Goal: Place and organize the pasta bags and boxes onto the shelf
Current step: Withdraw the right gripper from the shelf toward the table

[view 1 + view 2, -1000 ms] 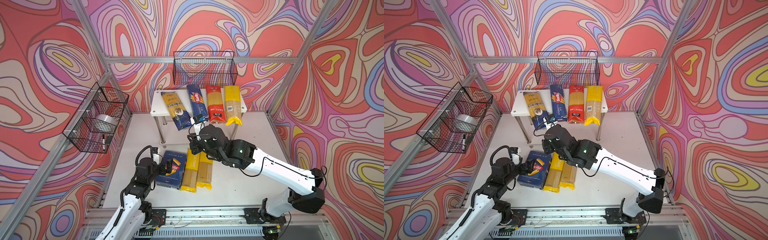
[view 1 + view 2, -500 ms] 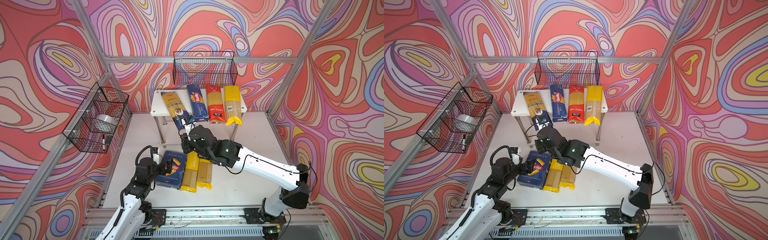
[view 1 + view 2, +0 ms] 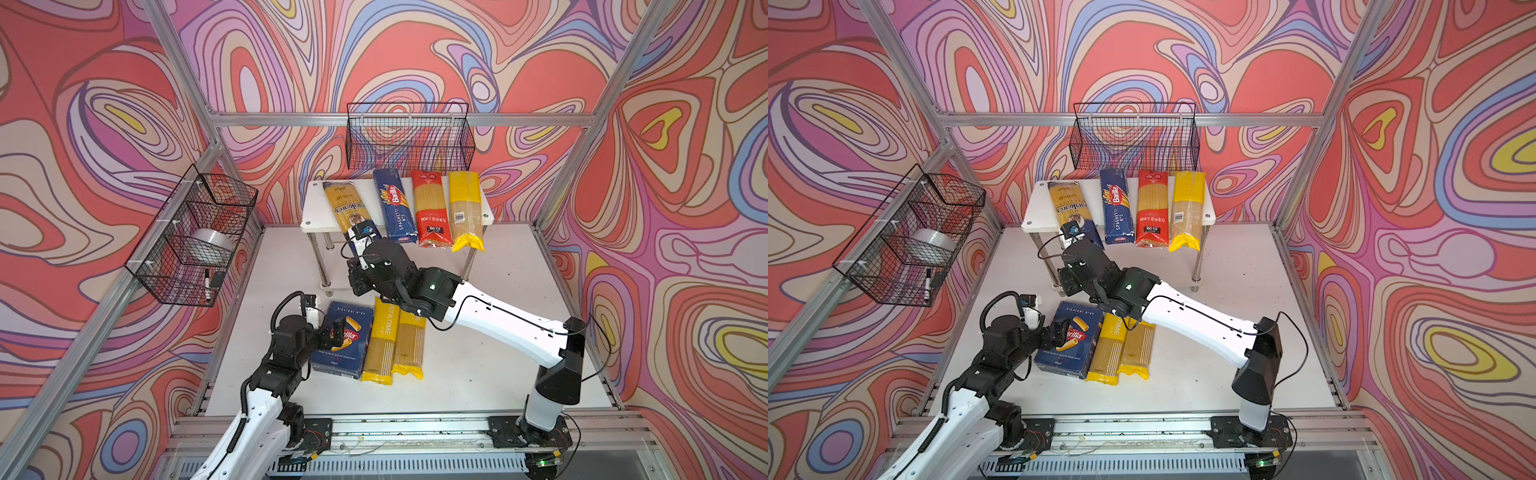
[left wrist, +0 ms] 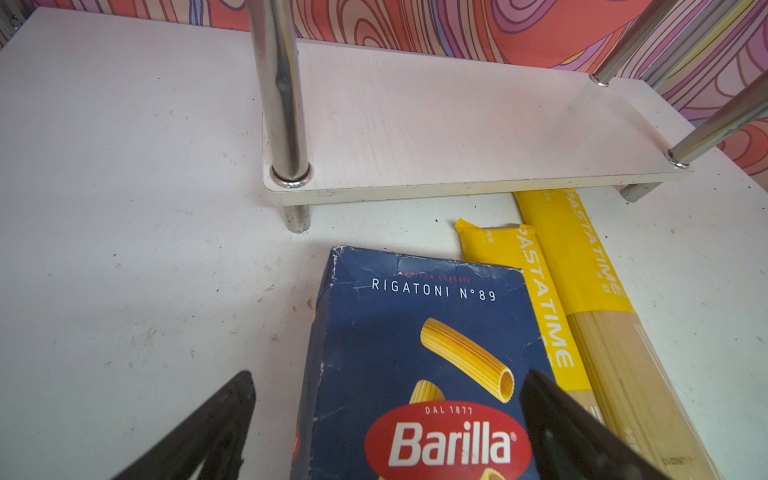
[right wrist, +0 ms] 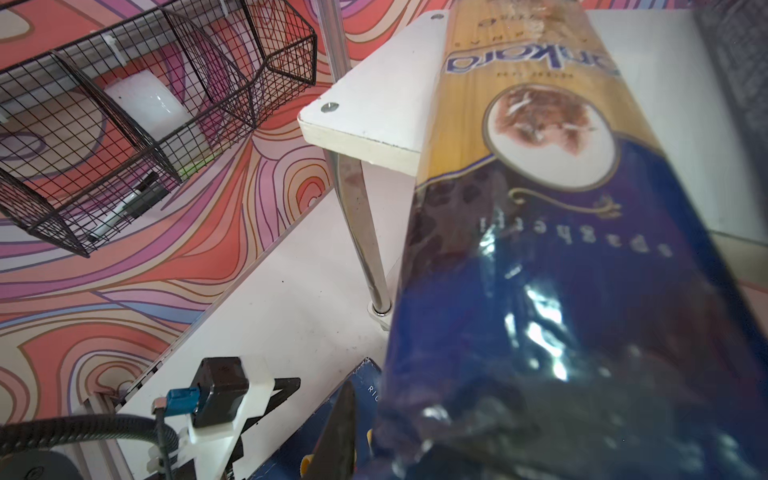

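Rigatoni box (image 3: 343, 338) before shelf (image 3: 316, 210), left of bags (image 3: 380, 345).

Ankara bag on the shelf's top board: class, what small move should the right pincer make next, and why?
Probably nudge the ankara bag farther back onto the shelf, squaring it with the Barilla spaghetti box. The bag lies skewed, its navy end overhanging the front edge, and the shut right pincer is at that end.
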You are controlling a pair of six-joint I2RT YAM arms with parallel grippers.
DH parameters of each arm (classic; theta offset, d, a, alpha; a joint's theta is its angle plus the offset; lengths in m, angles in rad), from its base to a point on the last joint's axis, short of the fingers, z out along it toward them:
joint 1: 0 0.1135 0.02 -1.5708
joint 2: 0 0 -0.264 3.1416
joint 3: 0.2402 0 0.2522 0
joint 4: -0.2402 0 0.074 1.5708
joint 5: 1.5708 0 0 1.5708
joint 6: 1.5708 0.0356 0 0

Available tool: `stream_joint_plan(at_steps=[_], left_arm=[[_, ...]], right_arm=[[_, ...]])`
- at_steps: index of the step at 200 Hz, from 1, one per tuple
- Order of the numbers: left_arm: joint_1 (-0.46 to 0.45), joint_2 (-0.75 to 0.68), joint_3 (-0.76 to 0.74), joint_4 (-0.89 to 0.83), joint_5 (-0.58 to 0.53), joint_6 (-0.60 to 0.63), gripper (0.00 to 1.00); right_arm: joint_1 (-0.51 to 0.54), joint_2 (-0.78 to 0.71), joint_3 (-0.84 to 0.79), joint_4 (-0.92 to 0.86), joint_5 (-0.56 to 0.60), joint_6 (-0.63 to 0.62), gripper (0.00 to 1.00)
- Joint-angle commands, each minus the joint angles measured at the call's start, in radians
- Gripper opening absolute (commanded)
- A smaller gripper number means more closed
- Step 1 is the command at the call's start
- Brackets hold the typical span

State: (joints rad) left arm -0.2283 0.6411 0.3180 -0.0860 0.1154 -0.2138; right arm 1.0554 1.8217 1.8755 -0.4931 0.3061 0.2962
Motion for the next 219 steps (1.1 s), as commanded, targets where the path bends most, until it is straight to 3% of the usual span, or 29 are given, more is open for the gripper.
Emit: stream_joint_plan(at_steps=[1,64,159,180,200,219], left_arm=[[-0.003,-0.011,0.024,-0.018,0.003,0.002,1.0],[-0.003,-0.011,0.024,-0.019,0.004,0.002,1.0],[-0.003,-0.011,0.024,-0.019,0.006,0.001,1.0],[-0.003,-0.011,0.026,-0.019,0.005,0.002,1.0],[-0.003,-0.009,0.026,-0.019,0.006,0.002,1.0],[-0.003,-0.006,0.026,-0.018,0.007,0.002,1.0]], right_arm=[[-0.011,0.048,0.056,-0.01,-0.039,-0.012,0.16],[-0.011,0.104,0.122,-0.032,-0.109,-0.048,0.16],[-0.068,0.243,0.357,-0.156,-0.214,-0.088,0.16],[-0.069,0.237,0.355,-0.168,-0.26,-0.102,0.17],[-0.055,0.182,0.293,-0.153,-0.38,-0.137,0.22],[0.022,0.055,0.14,-0.053,-0.299,-0.186,0.25]])
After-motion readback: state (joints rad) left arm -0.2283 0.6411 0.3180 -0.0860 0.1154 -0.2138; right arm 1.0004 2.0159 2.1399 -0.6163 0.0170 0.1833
